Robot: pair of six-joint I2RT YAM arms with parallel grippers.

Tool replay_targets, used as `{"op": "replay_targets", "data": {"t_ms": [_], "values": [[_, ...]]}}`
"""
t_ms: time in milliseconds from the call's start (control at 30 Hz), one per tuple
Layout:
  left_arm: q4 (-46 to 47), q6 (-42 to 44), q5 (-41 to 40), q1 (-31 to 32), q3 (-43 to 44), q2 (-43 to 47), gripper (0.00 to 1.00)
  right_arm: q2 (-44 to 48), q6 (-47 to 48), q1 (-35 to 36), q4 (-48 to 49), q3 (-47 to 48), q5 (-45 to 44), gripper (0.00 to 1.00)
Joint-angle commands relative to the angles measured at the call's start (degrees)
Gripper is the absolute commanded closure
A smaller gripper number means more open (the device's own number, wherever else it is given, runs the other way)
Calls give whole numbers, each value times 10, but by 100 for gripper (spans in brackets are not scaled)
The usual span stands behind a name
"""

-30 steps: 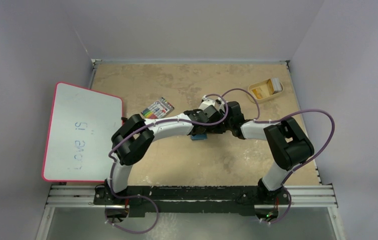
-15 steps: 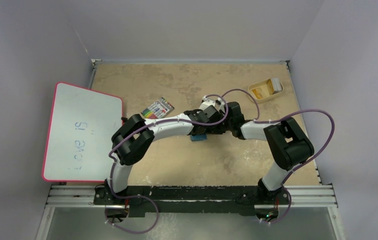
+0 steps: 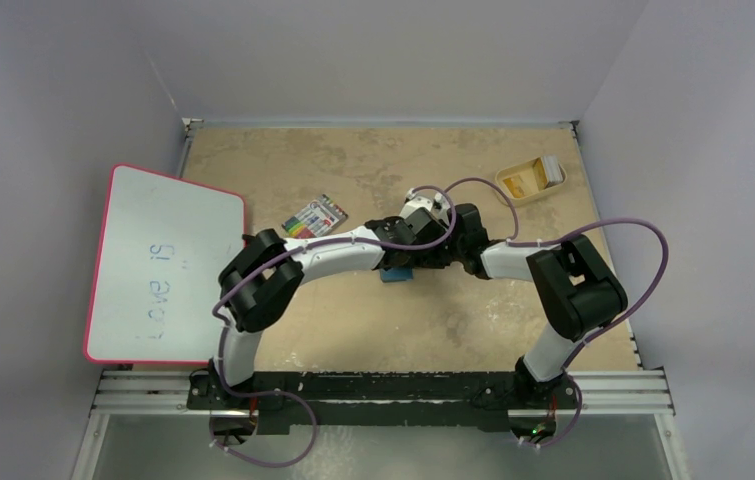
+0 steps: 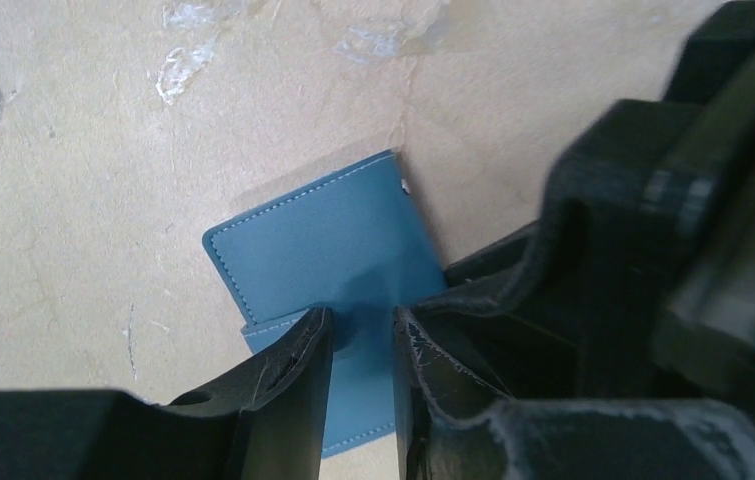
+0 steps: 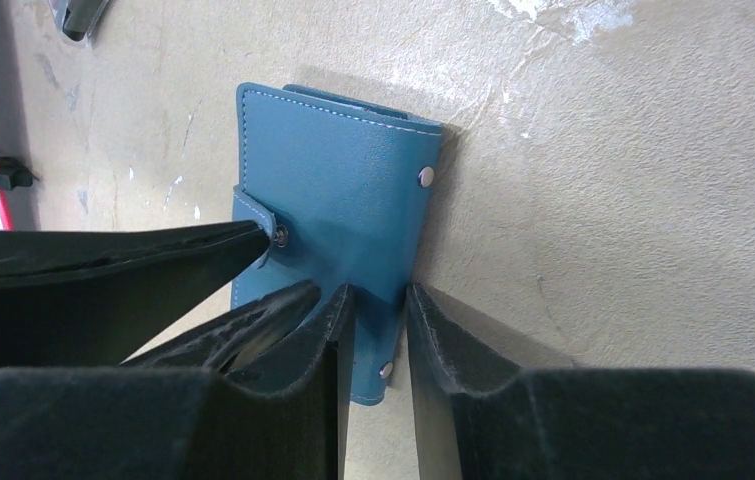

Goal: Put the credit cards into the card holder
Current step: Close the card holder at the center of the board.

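Note:
The card holder, a teal-blue wallet, lies closed and flat mid-table, mostly hidden under both wrists. In the left wrist view my left gripper is open just over the card holder, its tips beside the strap tab. Seen from the right wrist, my right gripper is nearly shut, its tips down at the card holder's near edge and a strip of cover between them. A left-gripper finger reaches the strap's snap. The orange-yellow and whitish credit cards lie in a tan tray at the back right.
A flat pack with multicoloured stripes lies left of the grippers. A red-rimmed whiteboard leans over the table's left edge. The two wrists stand close together above the wallet, with purple cables looping over them.
My left gripper's jaws have parted over the wallet, and the left arm has shifted slightly. The right arm and the wallet have stayed put.

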State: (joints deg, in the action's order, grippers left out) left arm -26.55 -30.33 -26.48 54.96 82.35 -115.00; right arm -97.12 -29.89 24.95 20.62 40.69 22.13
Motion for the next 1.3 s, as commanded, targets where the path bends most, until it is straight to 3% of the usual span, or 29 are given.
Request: {"op": "replay_targets", "data": {"t_ms": [0, 167, 433, 700, 833, 1267], "values": [[48, -3, 30, 2, -2, 69, 72, 7, 9, 2, -17, -5, 13, 73], [60, -14, 30, -4, -26, 115, 73, 5, 9, 2, -15, -5, 13, 73], [127, -66, 105, -80, -154, 182, 93, 6, 7, 2, -11, -5, 12, 73], [166, -71, 156, -89, -178, 159, 93, 7, 8, 2, -15, -7, 12, 73], [174, -71, 171, -90, -181, 145, 100, 8, 6, 2, -16, -6, 12, 73], [182, -81, 173, -90, -198, 132, 100, 11, 6, 2, -12, -9, 10, 73]]}}
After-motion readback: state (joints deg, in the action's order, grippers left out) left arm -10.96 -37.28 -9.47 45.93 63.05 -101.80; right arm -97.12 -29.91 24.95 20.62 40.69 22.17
